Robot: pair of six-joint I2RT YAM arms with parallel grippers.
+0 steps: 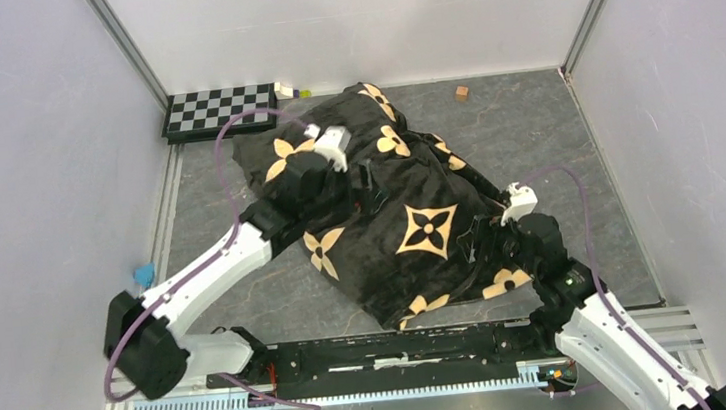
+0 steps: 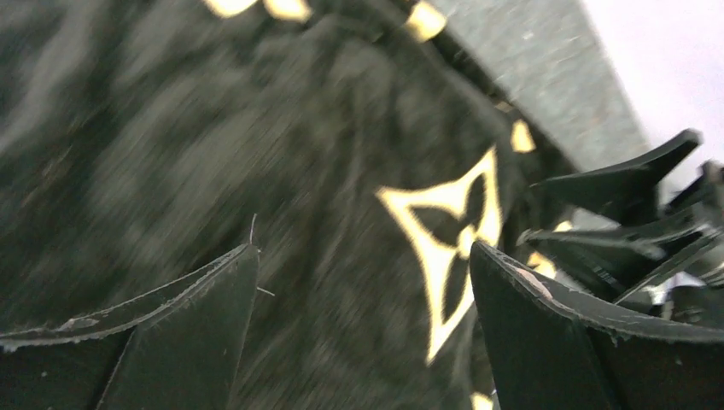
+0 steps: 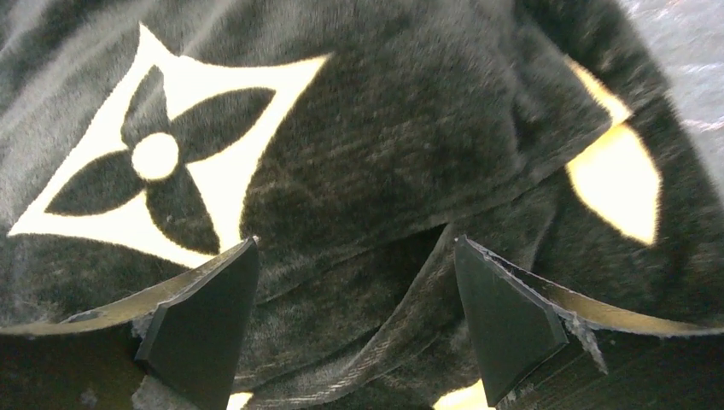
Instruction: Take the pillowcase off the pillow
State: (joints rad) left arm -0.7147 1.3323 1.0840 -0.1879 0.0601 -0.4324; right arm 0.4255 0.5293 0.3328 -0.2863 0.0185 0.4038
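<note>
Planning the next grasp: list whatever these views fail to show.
- The pillow: hidden in every view under the pillowcase.
- Left wrist view: motion blur; whether the left gripper touches fabric is unclear.
- Right wrist view: right gripper over a fold; opening or crease, unclear.
- Top view: brown block too small to identify.

The left arm has white shells on its long links and black joints, with a bulky black block at its base. A purple cable runs along it, and a small white camera box sits at the wrist. The right arm is built alike: white links, black joints, its own purple cable and white box. The left gripper has 2 flat black fingers tapering to points, their upper edges pale, rough and frayed. The right gripper has 2 matching fingers, black and wedge-shaped, with chipped grey edges.
</note>
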